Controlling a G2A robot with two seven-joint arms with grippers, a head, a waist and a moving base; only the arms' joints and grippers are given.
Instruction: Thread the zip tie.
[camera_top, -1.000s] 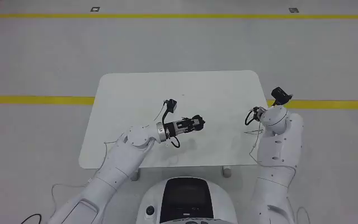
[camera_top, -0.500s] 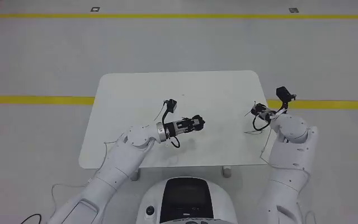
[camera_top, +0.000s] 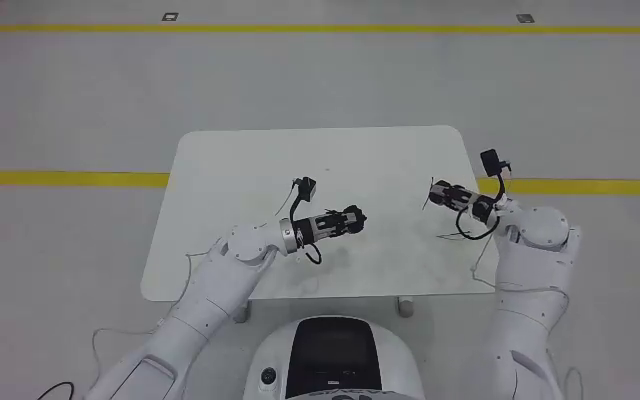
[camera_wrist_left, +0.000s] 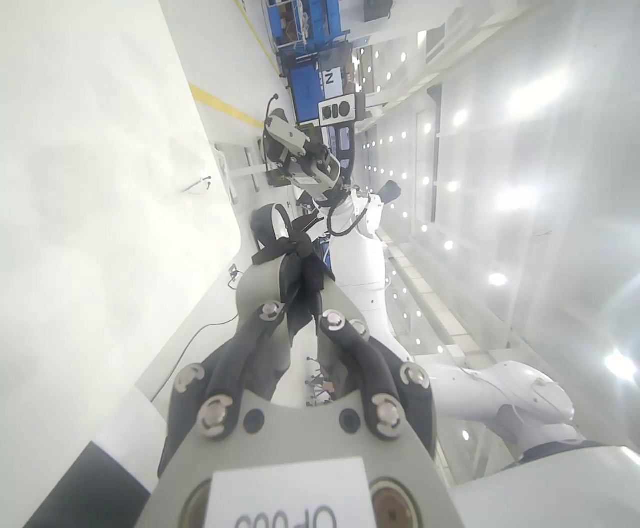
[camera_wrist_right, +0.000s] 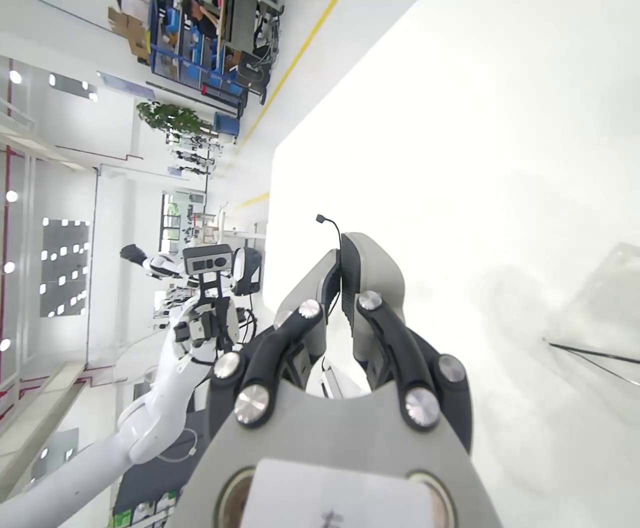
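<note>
Both grippers clenched.
The right gripper (camera_wrist_right: 342, 265) pinches a zip tie (camera_wrist_right: 334, 226) near the table's (camera_top: 250, 160) right edge; the left gripper (camera_wrist_left: 299, 280) clasps a black bundle (camera_wrist_left: 292, 248).

A white table (camera_top: 250, 200) lies under my jaws; well beyond them runs a yellow floor line (camera_top: 300, 28). Far past my right jaws: blue shelves (camera_wrist_right: 200, 45), a green plant (camera_wrist_right: 170, 117).
</note>
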